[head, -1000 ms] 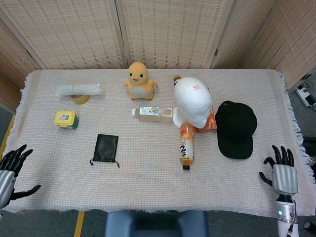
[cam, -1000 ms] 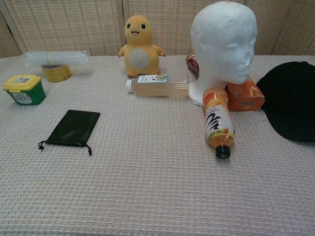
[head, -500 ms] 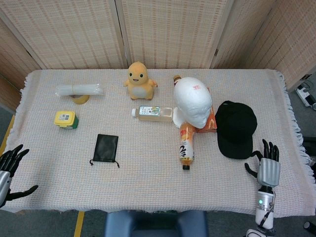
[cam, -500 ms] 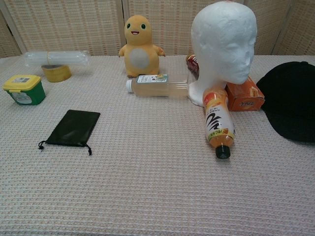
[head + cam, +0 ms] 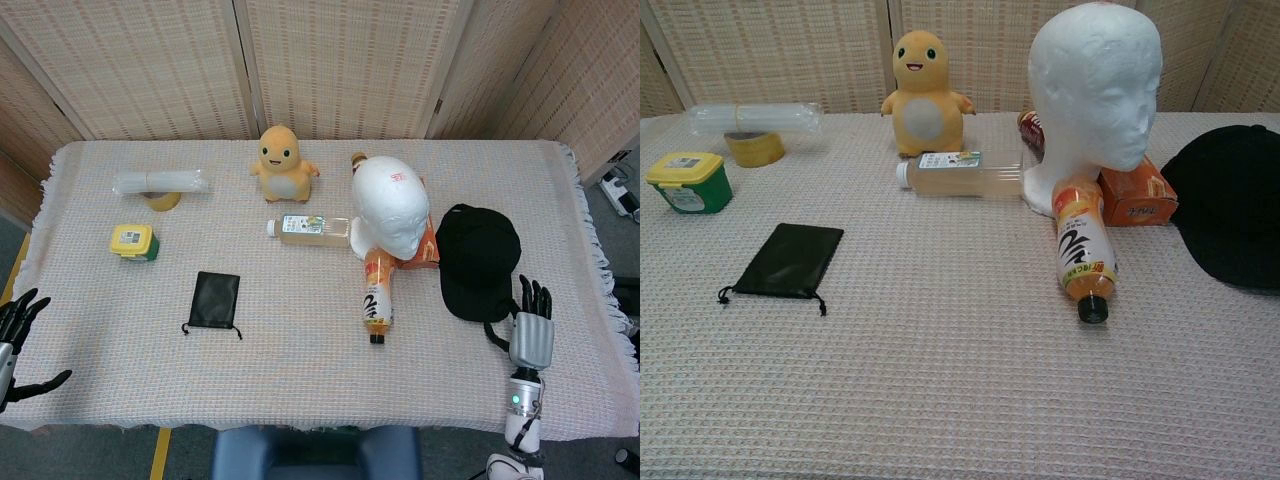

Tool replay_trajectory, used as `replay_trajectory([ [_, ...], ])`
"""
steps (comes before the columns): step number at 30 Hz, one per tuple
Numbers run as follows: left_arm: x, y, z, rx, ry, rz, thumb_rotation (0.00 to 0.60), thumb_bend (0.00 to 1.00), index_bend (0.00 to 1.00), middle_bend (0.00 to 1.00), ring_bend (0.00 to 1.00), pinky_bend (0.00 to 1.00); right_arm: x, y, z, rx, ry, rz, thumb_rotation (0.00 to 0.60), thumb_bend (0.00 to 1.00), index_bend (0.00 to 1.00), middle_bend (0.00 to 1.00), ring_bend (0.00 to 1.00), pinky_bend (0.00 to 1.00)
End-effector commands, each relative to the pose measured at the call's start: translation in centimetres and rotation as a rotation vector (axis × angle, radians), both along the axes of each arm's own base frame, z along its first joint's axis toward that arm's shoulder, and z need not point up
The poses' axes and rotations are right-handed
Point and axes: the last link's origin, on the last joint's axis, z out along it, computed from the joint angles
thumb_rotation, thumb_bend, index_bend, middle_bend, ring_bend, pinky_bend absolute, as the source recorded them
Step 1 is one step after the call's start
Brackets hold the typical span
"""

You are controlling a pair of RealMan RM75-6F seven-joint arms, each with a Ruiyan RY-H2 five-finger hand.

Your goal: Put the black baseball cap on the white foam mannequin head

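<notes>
- The black baseball cap (image 5: 478,262) lies flat on the table's right side, a soft matte dome with its brim toward the near edge, just right of the white foam mannequin head (image 5: 391,207).
- The mannequin head is smooth, grainy foam, upright on its neck and bare on top.
- The right hand (image 5: 530,333) hovers close by the cap's brim, fingers spread and holding nothing; whether a fingertip touches the brim is hard to tell.
- The left hand (image 5: 15,340) hangs off the near-left table edge, fingers fanned apart, empty.
- A glossy orange-labelled bottle (image 5: 378,292) lies on its side against the head's base; a flat black drawstring pouch (image 5: 214,300) lies well left.
- A waffle-weave cloth (image 5: 300,360) with fringed ends covers the table; woven rattan screens (image 5: 340,65) stand behind.
</notes>
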Motion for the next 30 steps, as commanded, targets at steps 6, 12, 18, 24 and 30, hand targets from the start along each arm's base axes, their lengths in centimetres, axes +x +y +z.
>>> replay_trajectory([
  [6,-0.1,0.2,0.0,0.006,0.003,0.008,0.600,0.13,0.11,0.00,0.00,0.06,0.3,-0.7,-0.6,0.024,0.007,-0.007,0.600,0.15,0.48,0.06,0.00,0.00],
  [12,-0.3,0.4,0.1,0.016,0.008,0.018,0.600,0.13,0.11,0.00,0.00,0.06,0.7,-1.3,-1.1,0.029,-0.011,-0.006,0.600,0.16,0.48,0.06,0.00,0.00],
  [18,-0.4,0.5,0.2,0.031,0.012,0.027,0.600,0.13,0.11,0.00,0.00,0.06,1.2,-2.1,-1.1,0.015,-0.025,-0.001,0.600,0.16,0.45,0.05,0.00,0.00],
  [24,-0.5,0.7,0.2,0.040,0.015,0.035,0.600,0.13,0.11,0.00,0.00,0.06,1.6,-3.0,-0.9,0.007,-0.033,0.005,0.600,0.16,0.44,0.05,0.00,0.00],
  [30,-0.6,0.6,0.4,0.051,0.017,0.037,0.600,0.13,0.11,0.00,0.00,0.06,2.0,-3.7,-0.6,0.006,-0.032,0.033,0.600,0.24,0.44,0.05,0.00,0.00],
])
